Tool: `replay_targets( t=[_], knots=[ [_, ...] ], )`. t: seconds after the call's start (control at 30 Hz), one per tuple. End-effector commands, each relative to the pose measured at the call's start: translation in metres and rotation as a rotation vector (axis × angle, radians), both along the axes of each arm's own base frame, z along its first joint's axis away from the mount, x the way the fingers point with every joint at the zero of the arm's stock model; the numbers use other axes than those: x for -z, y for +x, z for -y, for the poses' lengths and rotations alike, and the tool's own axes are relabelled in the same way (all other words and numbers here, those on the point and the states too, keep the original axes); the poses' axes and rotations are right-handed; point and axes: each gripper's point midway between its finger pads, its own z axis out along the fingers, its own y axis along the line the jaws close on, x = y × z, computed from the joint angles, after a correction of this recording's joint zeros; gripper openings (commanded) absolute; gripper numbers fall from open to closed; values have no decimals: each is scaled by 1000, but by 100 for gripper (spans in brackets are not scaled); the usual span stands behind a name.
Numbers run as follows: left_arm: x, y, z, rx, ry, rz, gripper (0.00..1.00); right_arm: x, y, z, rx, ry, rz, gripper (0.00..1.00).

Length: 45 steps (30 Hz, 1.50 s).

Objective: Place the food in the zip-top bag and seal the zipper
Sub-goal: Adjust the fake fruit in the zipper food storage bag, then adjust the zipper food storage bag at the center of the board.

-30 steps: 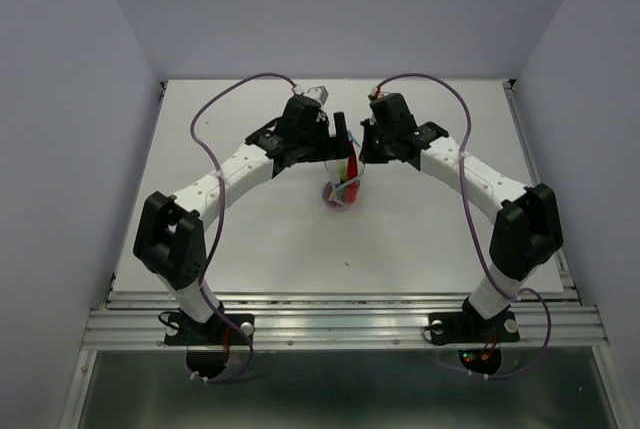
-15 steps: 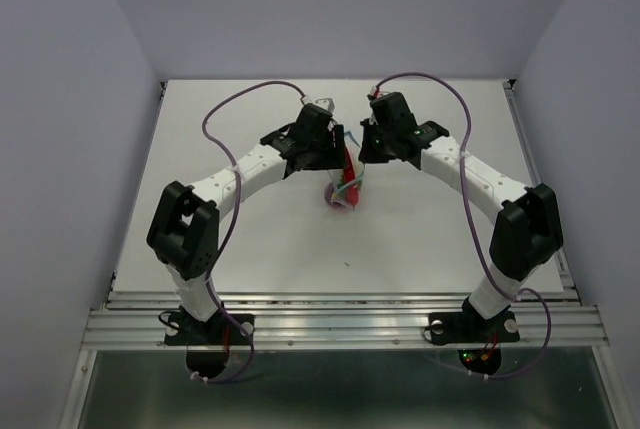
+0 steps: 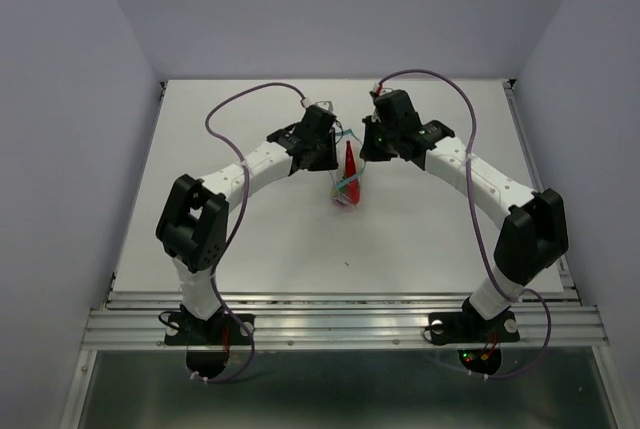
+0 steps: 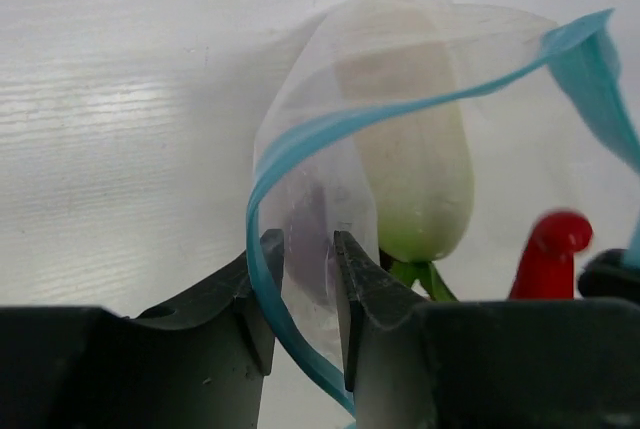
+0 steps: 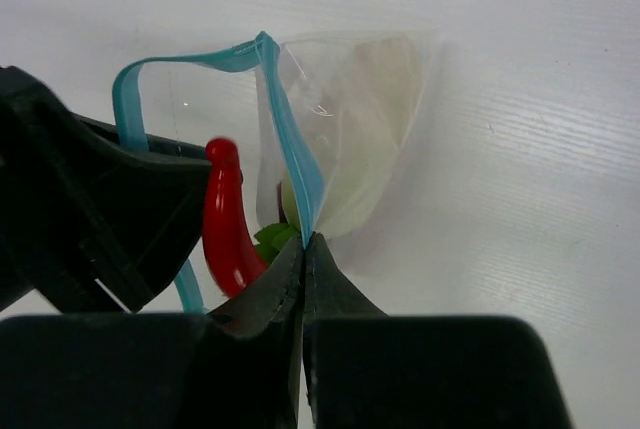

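Zip-top bag (image 4: 400, 39): between both pincers, over desk (image 4: 110, 99); radish (image 4: 420, 169) inside, chili (image 5: 225, 219) just left of right pincer (image 5: 303, 244). Right pincer pressed together on zipper (image 5: 295, 139). Left pincer (image 4: 305, 249) narrowly spread, film between jaws. Film probably light, limp, slippery; take hold at stiffer zipper.

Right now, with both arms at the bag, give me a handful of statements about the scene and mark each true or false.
1. The right gripper is shut on the zipper. True.
2. The radish lies outside the bag. False: it sits inside, green tip toward the mouth.
3. The zipper is sealed. False: its two sides stand apart in an open loop.
4. The chili shows between the two grippers. True.
5. The left gripper has its fingers on either side of the bag's edge. True.
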Motion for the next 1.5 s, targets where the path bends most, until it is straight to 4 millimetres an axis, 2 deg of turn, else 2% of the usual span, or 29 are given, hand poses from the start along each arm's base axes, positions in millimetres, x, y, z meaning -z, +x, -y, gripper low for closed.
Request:
replay_targets(
  t=[0.0,0.07,0.2,0.37,0.53,0.57,0.6,0.63,0.67,0.7,0.73,0.77,0.83,0.87,0.9,0.93,1.0,1.03,1.23,1.33,1.4,1.47],
  knots=[
    [-4,5,-5,-22,30,5,38,-59,6,-6,-9,75,131,1],
    [-10,4,-3,-15,20,12,38,-60,6,-7,-11,80,130,1],
    [-37,1,0,14,-22,56,40,-55,9,-8,-3,77,118,1],
    [-69,-10,3,53,-72,104,61,-48,17,-4,53,53,105,1],
    [-88,-23,-3,61,-109,136,70,-44,25,-1,105,41,96,1],
    [-81,-27,-6,59,-102,122,72,-43,25,-1,109,40,91,1],
    [-88,-29,-8,58,-118,141,75,-41,26,-2,111,40,86,1],
    [-78,-38,-8,82,-121,116,77,-40,28,-3,120,43,79,1],
    [-77,-41,-10,88,-123,120,80,-38,29,-3,123,42,75,1],
    [-84,-44,-12,92,-138,144,80,-36,29,-4,129,44,66,1],
    [-75,-50,-15,98,-131,133,81,-33,30,-5,133,43,56,1],
    [-73,-55,-15,110,-138,133,83,-33,34,-1,149,45,55,1],
    [-87,-61,-14,142,-174,190,89,-32,36,2,176,56,42,1],
    [-78,-68,-16,156,-170,183,92,-32,36,1,177,63,38,1],
    [-88,-73,-8,205,-199,226,93,-33,36,-1,176,71,34,1],
    [-77,-80,-7,225,-196,216,93,-33,38,2,187,81,31,1],
    [-77,-86,4,278,-218,248,93,-34,37,1,188,87,25,1],
    [-68,-89,5,293,-204,243,93,-34,37,0,183,90,22,1],
    [-56,-95,27,362,-173,321,81,-35,37,2,199,106,2,1],
    [-55,-88,30,350,-163,342,76,-35,37,2,199,109,-2,1],
    [-52,-81,27,316,-139,344,67,-36,38,5,203,113,-3,1],
    [-48,-76,24,287,-113,350,66,-37,36,2,191,123,-8,1]
  ],
)
